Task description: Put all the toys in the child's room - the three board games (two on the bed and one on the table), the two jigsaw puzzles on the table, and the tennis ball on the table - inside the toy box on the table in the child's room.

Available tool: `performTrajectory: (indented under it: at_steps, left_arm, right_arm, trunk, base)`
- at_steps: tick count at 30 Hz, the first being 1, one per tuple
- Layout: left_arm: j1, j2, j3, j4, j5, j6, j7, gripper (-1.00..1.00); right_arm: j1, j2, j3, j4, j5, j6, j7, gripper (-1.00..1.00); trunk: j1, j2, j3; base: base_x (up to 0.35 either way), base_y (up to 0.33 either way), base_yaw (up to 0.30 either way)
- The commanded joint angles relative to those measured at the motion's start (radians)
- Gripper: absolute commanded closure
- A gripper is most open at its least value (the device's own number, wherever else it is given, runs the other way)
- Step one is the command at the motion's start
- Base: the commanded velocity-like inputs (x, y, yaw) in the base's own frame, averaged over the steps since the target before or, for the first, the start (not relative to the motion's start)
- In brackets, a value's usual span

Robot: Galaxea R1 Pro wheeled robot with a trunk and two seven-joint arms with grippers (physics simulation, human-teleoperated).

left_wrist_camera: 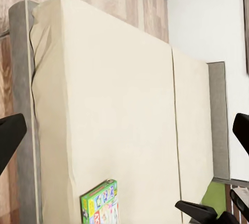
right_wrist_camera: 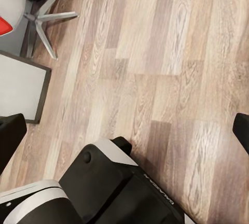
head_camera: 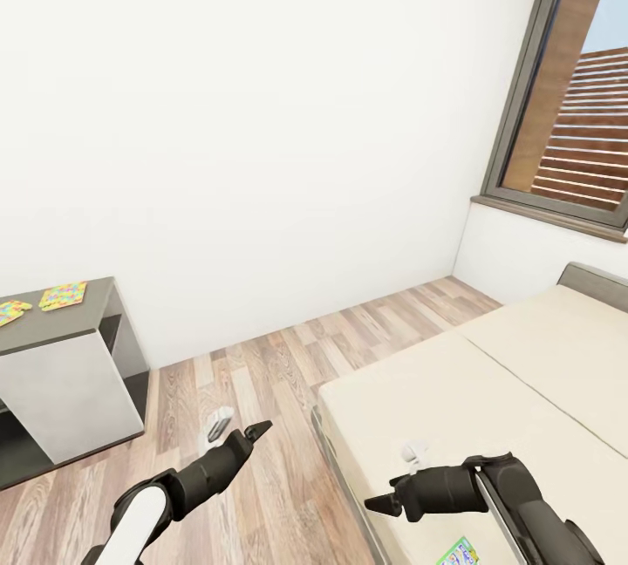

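- Far left, two jigsaw puzzles (head_camera: pixel 63 295) lie flat on the dark grey cabinet top (head_camera: pixel 87 308).
- Left gripper (head_camera: pixel 249 436) hangs over the wood floor (head_camera: pixel 262 373), jaws spread wide, empty.
- Right gripper (head_camera: pixel 384 500) hovers at the bed (head_camera: pixel 488 391) edge, jaws wide, empty.
- A board game (left_wrist_camera: pixel 99 203) rests on the mattress, near the foot.
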Motion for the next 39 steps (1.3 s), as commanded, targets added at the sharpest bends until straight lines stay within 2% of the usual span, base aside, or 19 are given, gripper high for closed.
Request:
performTrajectory:
  at_steps: [1,34,39]
  left_arm:
    - [-0.001,0.001,-0.001,-0.001,0.011,0.001,0.009,-1.00]
    - [-0.001,0.001,-0.002,-0.002,0.011,0.001,0.009,-1.00]
    - [0.015,-0.006,-0.004,-0.026,0.000,-0.003,0.000,-1.00]
  right_arm:
    - [-0.001,0.000,0.000,-0.001,0.010,0.003,0.009,-1.00]
    - [0.000,-0.001,-0.001,0.000,0.011,0.002,0.007,-1.00]
    - [-0.025,-0.007,-0.029,0.001,0.012,0.002,0.005,-1.00]
  trunk:
    - [0.000,-0.001,-0.001]
    - [0.000,-0.001,-0.001]
    - [0.000,-0.001,-0.001]
  base:
    - [0.000,0.000,0.000]
    - [0.000,0.000,0.000]
    - [0.000,0.000,0.000]
